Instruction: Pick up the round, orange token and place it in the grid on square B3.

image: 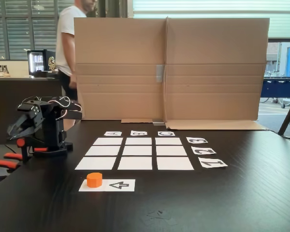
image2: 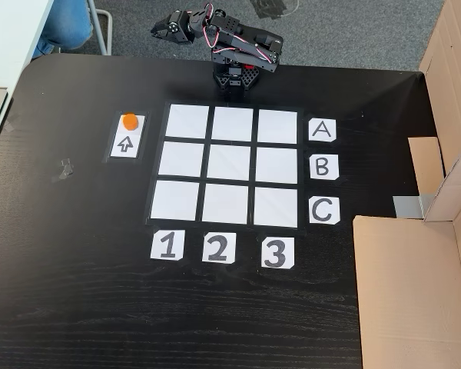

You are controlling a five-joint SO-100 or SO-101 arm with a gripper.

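In the low fixed view the gripper is sitting folded at far left, fingers slightly apart, gripping nothing. The token is lying well to its right on the arrow slip, w/ the grid beyond; square B3 is staying bare.

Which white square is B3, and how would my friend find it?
Start at the three-by-three grid of white paper rectangles on the black table. In the fixed view from above, take the row beside the white "B" card and the column above the white "3" card. Square B3 is where they cross, the middle cell of the right column.
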